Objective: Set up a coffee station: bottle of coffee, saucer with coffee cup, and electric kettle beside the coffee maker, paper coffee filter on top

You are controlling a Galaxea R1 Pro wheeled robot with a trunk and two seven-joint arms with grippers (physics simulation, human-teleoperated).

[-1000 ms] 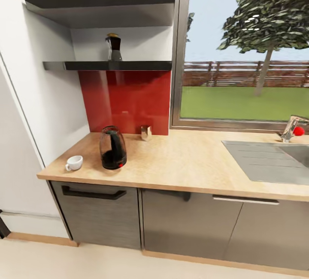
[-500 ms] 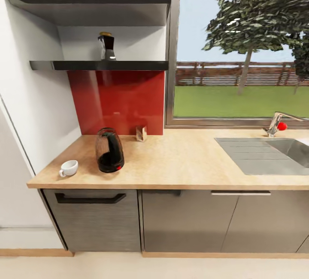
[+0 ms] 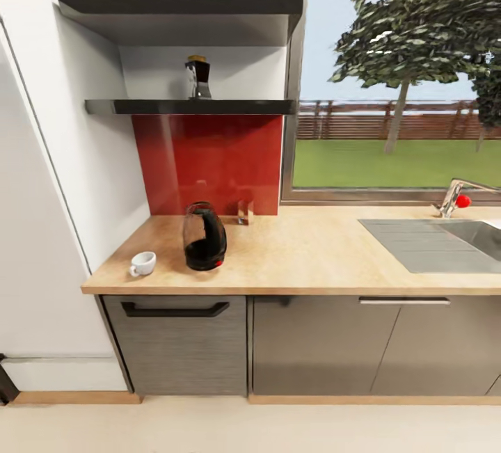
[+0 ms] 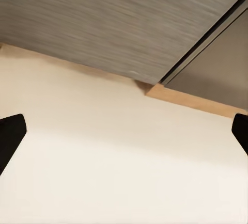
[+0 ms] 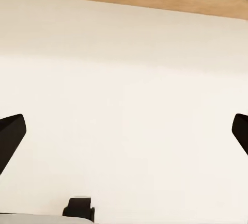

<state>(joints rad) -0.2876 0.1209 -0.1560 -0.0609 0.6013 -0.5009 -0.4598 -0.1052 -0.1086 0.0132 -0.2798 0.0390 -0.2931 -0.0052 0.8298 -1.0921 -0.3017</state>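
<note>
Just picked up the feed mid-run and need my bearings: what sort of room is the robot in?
A home kitchen, by the look of it. A wood-look countertop runs over dark grey cabinets with an inset steel sink under a window, and an electric kettle and a white coffee cup stand on it.

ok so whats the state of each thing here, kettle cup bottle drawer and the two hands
electric kettle: upright on the kitchen countertop
coffee cup: upright, beside the kettle, no saucer under it
bottle of coffee: upright on the shelf
drawer: closed
left hand: open, empty
right hand: open, empty
</note>
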